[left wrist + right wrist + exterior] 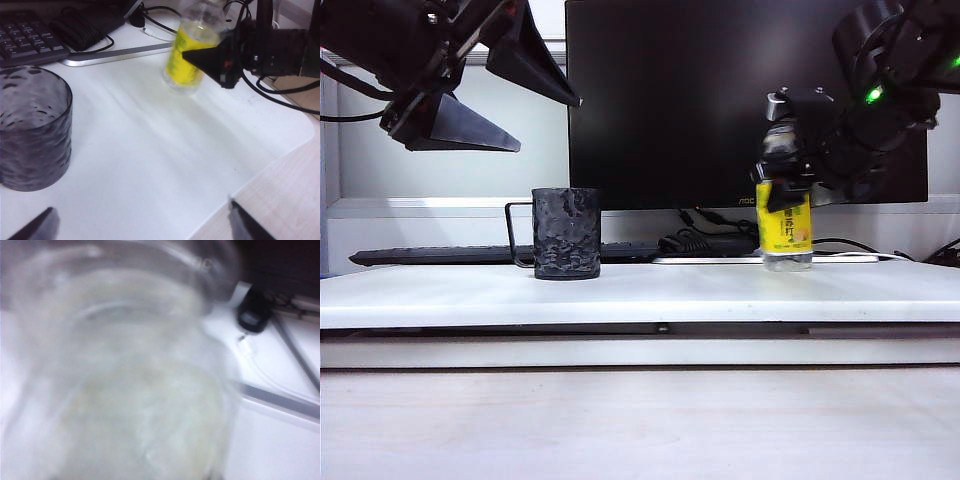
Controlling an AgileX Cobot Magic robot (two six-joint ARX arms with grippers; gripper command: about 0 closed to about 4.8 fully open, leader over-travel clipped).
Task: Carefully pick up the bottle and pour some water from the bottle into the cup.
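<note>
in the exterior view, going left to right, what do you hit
left gripper, raised with open jaws → cup on the table → bottle, with the right gripper at it

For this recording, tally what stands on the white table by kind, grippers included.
Bottle, yellow label, right side, right gripper around its upper part: 1
Cup, dark, left of middle: 1
Grippers: 2, the left gripper open, raised above the cup's left
Keyboard, behind the cup: 1
Monitor: 1
Total: 6
</note>
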